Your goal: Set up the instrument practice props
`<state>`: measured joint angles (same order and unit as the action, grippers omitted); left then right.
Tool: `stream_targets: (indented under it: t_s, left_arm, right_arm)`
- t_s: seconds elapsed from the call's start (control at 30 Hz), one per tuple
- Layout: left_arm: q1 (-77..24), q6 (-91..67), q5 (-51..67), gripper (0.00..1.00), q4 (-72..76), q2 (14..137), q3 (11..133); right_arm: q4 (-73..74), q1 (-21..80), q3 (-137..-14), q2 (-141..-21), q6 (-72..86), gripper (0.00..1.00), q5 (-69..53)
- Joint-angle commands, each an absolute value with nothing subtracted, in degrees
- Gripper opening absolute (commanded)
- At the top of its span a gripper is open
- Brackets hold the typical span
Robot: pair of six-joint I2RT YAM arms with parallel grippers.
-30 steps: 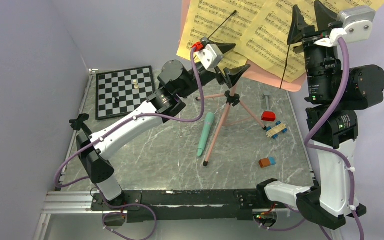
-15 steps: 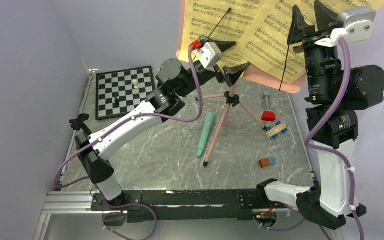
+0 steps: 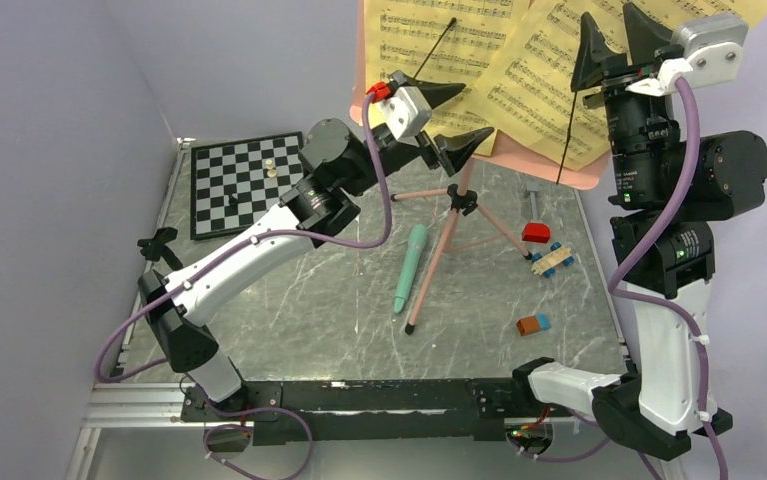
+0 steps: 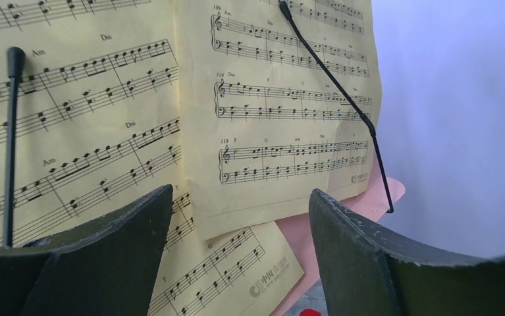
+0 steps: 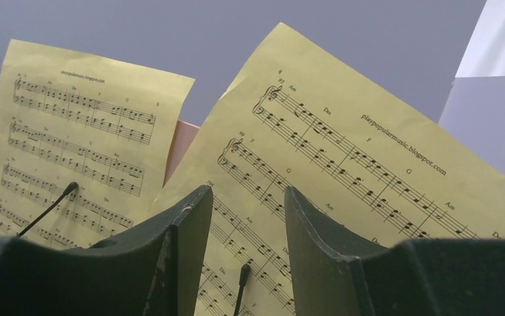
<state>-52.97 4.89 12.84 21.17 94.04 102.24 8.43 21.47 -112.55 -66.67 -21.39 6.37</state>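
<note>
The pink music stand [image 3: 456,213] stands on its tripod legs at the back of the table. Yellow sheet-music pages [image 3: 519,70] rest on its desk under thin black retaining arms [image 3: 569,120]. They also show in the left wrist view [image 4: 269,125] and the right wrist view [image 5: 342,151]. My left gripper [image 3: 459,120] is open and empty in front of the pages' lower left part. My right gripper [image 3: 611,40] is open and empty, raised in front of the right page. The mint-green tube [image 3: 408,266] lies flat beside a tripod leg. The small black stand is at the left edge of the table.
A chessboard [image 3: 247,180] lies at the back left. A red block [image 3: 535,232], a blue-wheeled toy piece [image 3: 552,260] and an orange-and-blue block [image 3: 533,324] lie at the right. A small grey bolt-like piece [image 3: 533,197] lies near the stand. Grey walls enclose the table.
My left gripper has risen and moved a little left in front of the pages. The right arm and the props have barely moved.
</note>
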Motion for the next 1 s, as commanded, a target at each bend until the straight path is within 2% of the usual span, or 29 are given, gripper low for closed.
stream_targets:
  t_s: [0.0,0.4,0.7,0.97]
  left_arm:
    - [-53.79,5.20,14.20,0.80,22.90,89.45,100.58]
    - [-55.71,5.16,13.74,0.79,21.23,82.04,91.72]
    - [-55.72,4.91,11.53,0.79,20.83,79.14,86.32]
    - [-55.72,4.43,11.56,0.79,21.10,77.80,84.44]
  right_arm:
    - [5.97,21.66,-112.00,-65.72,-20.39,0.49,5.02]
    - [6.63,21.71,-111.42,-64.33,-18.87,0.49,3.52]
    - [10.88,21.66,-112.52,-62.50,-14.79,0.51,-3.76]
    - [7.83,21.68,-104.89,-54.52,-11.49,0.53,-1.08]
